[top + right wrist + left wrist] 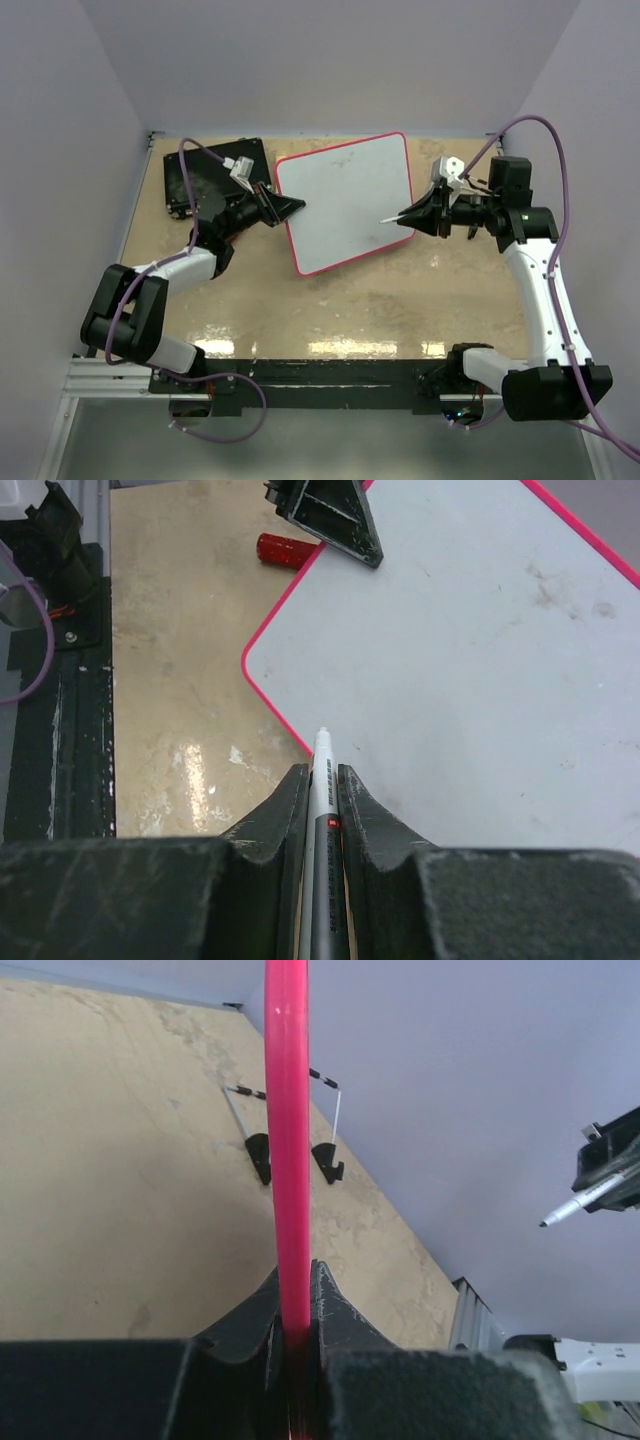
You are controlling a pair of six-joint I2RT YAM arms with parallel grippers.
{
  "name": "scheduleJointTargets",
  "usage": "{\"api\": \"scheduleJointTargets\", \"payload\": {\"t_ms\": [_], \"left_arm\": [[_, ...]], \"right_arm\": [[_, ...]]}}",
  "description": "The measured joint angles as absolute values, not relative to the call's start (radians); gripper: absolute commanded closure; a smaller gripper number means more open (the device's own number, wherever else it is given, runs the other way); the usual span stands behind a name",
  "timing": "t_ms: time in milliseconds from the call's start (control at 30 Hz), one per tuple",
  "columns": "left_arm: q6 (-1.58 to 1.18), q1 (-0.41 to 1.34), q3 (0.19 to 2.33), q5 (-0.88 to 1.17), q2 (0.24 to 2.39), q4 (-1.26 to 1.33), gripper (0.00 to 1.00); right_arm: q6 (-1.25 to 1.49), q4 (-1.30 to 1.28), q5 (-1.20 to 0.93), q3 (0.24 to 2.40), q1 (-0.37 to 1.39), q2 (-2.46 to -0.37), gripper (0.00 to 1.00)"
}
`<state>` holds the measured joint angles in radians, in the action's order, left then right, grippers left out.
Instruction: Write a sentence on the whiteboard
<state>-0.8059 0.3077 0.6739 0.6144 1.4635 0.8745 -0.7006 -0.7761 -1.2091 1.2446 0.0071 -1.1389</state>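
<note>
Whiteboard [345, 205], flat white with red-pink rim, clamped at its edge in left gripper [290, 207].
Right gripper [322, 772] clamped on slim white marker [322, 750], tip pointing ahead.

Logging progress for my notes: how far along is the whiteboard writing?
Done: the left gripper is clamped on the pink rim of the whiteboard, and the right gripper holds a marker. In hand: the marker's tip is by the board's edge. Left: the whole sentence; the board shows only faint smudges, no writing.
</note>
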Motion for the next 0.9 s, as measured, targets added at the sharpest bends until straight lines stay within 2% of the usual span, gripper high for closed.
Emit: {"api": "scheduleJointTargets", "payload": {"t_ms": [333,900], "left_arm": [[-0.908,0.319,0.550,0.677,1.471,0.986,1.00],[-0.897,0.461,0.367,0.533,1.278,0.916,1.00]], "right_arm": [[-0.696,-0.719,-1.092,1.181,0.151,-1.121,1.00],[-0.704,-0.645,-1.064,1.085,0.196,-1.056,1.00]]}}
